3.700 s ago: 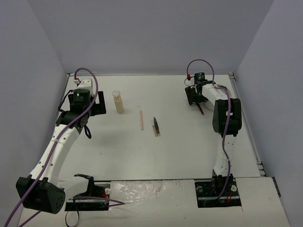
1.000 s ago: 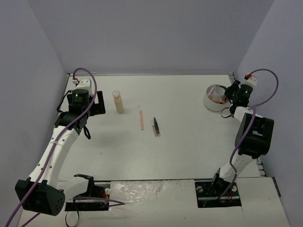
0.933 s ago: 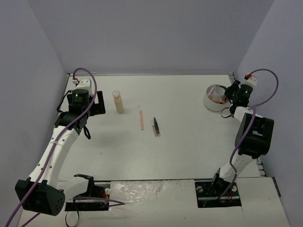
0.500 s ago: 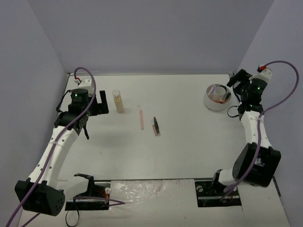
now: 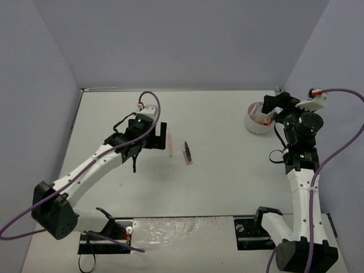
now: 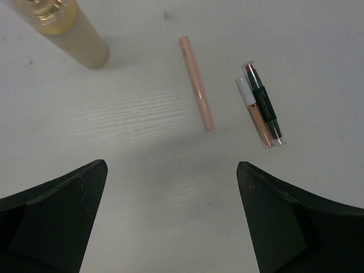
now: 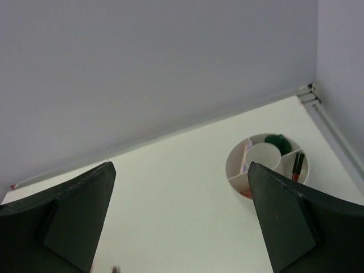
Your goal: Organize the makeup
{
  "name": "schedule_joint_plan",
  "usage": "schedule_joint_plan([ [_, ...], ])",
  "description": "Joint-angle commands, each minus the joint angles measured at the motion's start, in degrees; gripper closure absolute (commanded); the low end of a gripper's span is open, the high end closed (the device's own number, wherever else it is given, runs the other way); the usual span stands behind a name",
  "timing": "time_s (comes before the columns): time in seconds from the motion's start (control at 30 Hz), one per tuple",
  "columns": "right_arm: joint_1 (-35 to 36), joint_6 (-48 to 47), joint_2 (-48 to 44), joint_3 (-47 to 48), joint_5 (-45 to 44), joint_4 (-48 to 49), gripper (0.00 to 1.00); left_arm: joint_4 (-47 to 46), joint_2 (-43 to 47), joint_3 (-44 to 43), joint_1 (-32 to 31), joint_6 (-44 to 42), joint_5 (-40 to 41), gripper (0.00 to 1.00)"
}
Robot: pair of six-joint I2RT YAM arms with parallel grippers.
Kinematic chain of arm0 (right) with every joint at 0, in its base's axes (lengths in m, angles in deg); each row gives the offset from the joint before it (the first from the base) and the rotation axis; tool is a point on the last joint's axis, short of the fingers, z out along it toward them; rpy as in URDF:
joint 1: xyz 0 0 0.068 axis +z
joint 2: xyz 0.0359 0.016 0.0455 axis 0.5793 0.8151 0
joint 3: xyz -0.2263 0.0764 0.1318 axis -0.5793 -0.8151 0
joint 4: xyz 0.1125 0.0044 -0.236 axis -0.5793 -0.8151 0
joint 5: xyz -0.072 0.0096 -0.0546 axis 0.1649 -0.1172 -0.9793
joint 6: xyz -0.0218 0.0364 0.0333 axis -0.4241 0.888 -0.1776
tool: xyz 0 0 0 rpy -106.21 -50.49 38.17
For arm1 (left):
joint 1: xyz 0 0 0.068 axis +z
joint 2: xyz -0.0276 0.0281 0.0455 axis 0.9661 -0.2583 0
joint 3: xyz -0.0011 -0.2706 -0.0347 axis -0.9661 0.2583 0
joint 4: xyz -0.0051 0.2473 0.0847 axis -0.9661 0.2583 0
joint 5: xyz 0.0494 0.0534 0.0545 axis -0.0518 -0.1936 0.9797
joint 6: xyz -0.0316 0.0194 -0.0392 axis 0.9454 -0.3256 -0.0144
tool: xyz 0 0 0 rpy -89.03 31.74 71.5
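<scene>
A pink stick (image 6: 196, 82) lies on the table ahead of my open left gripper (image 6: 172, 165), with nothing between its fingers. Right of it lie a dark stick and a white-capped one (image 6: 261, 111) side by side. A beige-liquid bottle (image 6: 62, 28) stands at the far left of that view; my arm hides it from above. In the top view the left gripper (image 5: 158, 136) hovers beside the pink stick (image 5: 169, 147). My right gripper (image 7: 179, 166) is open and empty, raised near the white divided bowl (image 7: 229, 166), which holds a green disc (image 7: 277, 140) and red and black sticks (image 7: 297, 165).
The bowl (image 5: 250, 122) sits at the back right corner, close to the right wall and the table's metal edge rail (image 7: 318, 105). The grey back wall rises behind it. The dark stick (image 5: 187, 152) lies mid-table, right of the left arm.
My left arm swung from the left toward the middle, just left of the sticks. My right gripper opened over the bowl, then lifted and drew back from it.
</scene>
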Motion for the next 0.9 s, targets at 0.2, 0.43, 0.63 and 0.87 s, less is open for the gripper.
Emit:
schedule_joint_plan([
  [0.2, 8.45, -2.36, -4.47, -3.8, -1.72, -2.52, 0.0, 0.18, -20.17, -13.71, -4.6, 5.73, 9.88, 0.05],
  [0.43, 11.86, -3.52, -6.28, -5.74, -0.65, -3.01, 0.0, 2.41, -29.65, -18.02, -4.51, 7.74, 8.57, 0.18],
  [0.63, 13.0, -3.54, -7.07, -6.59, 2.1, -3.28, 0.0, 2.83, -33.26, -19.22, -4.23, 10.81, 6.82, 0.3],
  [0.87, 13.35, -3.52, -7.58, -6.94, 4.2, -4.16, 0.0, 2.49, -36.46, -19.56, -3.99, 11.74, 5.53, 0.43],
])
